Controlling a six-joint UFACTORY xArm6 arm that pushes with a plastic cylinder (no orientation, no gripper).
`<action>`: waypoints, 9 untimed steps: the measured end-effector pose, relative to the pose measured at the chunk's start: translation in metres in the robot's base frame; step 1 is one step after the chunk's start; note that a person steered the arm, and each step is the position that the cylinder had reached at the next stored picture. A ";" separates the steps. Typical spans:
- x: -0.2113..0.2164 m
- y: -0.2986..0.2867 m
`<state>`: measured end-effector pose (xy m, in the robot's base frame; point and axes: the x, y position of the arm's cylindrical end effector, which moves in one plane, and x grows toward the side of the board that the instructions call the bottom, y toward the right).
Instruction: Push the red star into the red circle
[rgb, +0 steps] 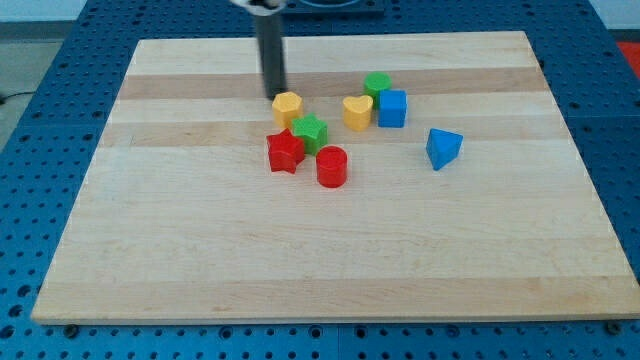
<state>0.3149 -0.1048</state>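
The red star (285, 151) lies near the board's middle, a little left of the red circle (332, 166), with a small gap between them. The green star (311, 132) touches the red star at its upper right. My tip (274, 95) is at the end of the dark rod, just left of and above the yellow hexagon (288, 107), above the red star and apart from it.
A yellow heart (357, 112), a green circle (378, 85) and a blue cube (392, 108) cluster to the right of my tip. A blue triangle (443, 148) lies further right. The wooden board (200, 250) rests on a blue table.
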 end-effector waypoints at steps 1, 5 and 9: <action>0.006 -0.030; 0.029 0.032; 0.053 -0.013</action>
<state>0.3676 -0.1183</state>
